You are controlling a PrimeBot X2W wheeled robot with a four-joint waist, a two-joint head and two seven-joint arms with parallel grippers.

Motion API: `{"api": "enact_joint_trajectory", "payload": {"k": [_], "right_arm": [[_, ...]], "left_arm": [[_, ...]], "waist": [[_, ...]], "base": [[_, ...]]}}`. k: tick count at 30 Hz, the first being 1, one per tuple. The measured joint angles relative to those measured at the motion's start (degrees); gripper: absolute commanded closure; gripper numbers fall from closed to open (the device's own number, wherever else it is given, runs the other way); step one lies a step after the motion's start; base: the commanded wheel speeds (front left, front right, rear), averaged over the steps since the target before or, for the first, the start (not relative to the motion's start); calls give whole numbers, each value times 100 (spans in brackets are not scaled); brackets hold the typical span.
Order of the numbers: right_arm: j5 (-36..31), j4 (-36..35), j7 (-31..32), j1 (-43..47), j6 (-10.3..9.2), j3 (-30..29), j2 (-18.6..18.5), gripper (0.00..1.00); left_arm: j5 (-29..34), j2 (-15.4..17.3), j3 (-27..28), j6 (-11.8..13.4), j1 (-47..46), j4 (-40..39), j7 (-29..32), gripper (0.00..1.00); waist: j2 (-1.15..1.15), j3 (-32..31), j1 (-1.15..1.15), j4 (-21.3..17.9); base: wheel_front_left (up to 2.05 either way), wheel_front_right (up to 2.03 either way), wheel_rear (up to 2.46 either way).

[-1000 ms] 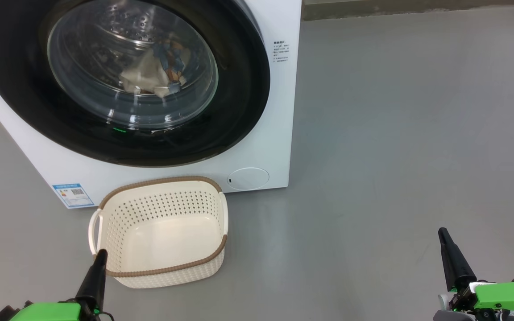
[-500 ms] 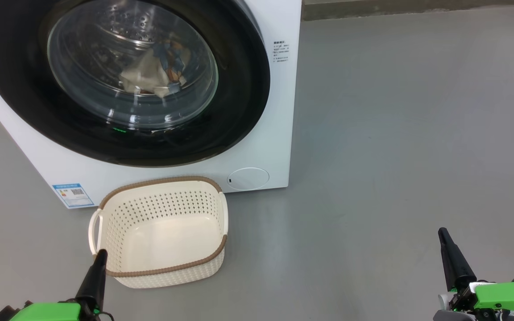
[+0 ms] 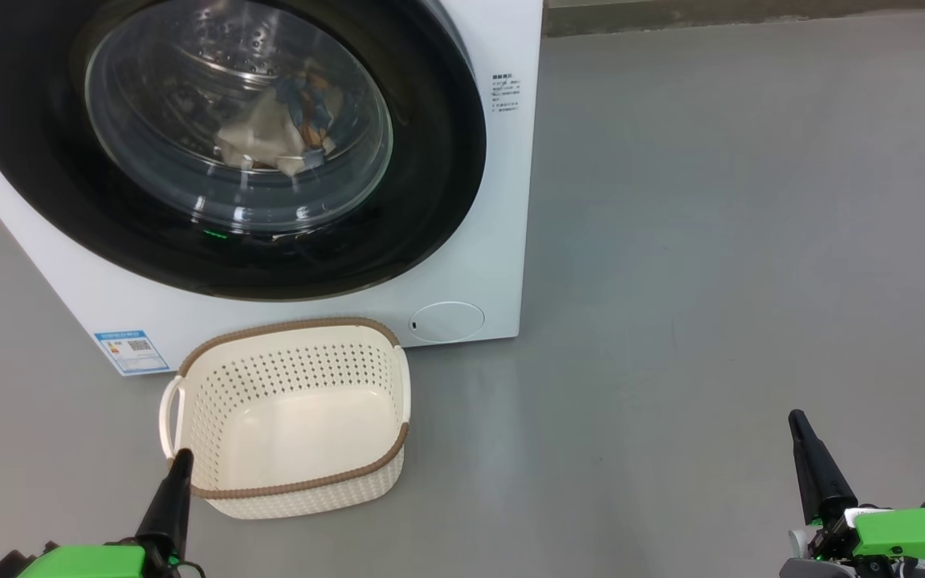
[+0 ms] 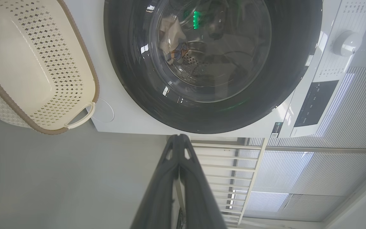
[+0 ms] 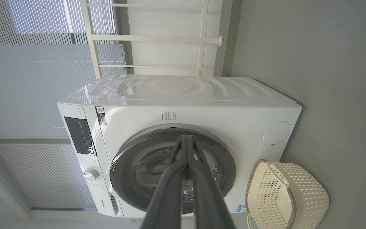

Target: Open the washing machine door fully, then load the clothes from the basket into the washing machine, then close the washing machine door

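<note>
The white washing machine stands at the upper left of the head view. Its round door with the black ring lies shut against the front. Through the glass I see the clothes in the steel drum, blue-printed with a cream side. The cream basket sits on the floor before the machine and holds nothing. My left gripper is shut, its tip held high in the air. My right gripper is shut, high over bare floor at the right.
Grey floor spreads wide to the right of the machine. A white railing and blinds stand behind the machine. A blue label and a round service cap mark the machine's lower front.
</note>
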Motion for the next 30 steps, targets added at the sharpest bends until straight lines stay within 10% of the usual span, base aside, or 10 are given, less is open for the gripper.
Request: {"api": "enact_joint_trajectory", "payload": {"k": [30], "right_arm": [[0,0,0,0,0,0,0,100]], "left_arm": [[0,2,0,0,0,0,0,100]], "waist": [[0,0,0,0]], "base": [[0,0,0]]}}
